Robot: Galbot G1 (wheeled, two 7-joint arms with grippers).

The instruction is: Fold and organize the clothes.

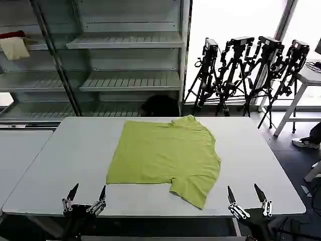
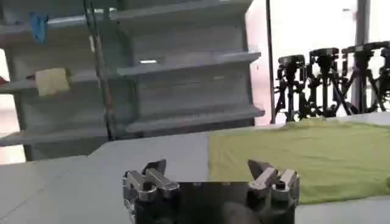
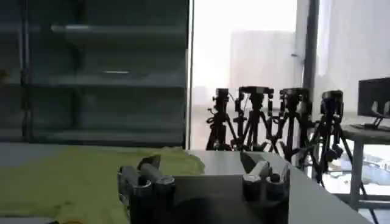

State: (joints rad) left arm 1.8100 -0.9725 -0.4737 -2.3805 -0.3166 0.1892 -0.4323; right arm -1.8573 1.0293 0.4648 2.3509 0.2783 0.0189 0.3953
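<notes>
The lime T-shirt [image 1: 165,155] lies flat mid-table [image 1: 75,150], one sleeve toward the near edge. The left gripper [image 1: 88,193] and right gripper [image 1: 247,194] hover at that edge, fingers spread, empty. The left wrist view adds a cream cloth [image 2: 51,81] on the shelving [image 2: 183,67].

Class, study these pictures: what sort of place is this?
Probably a lab or recording studio: bare metal shelving, a row of camera tripods, and a white table holding one T-shirt.

Grey shelving [image 1: 125,60], tripods [image 1: 251,70] by bright window [image 1: 230,20]
</notes>
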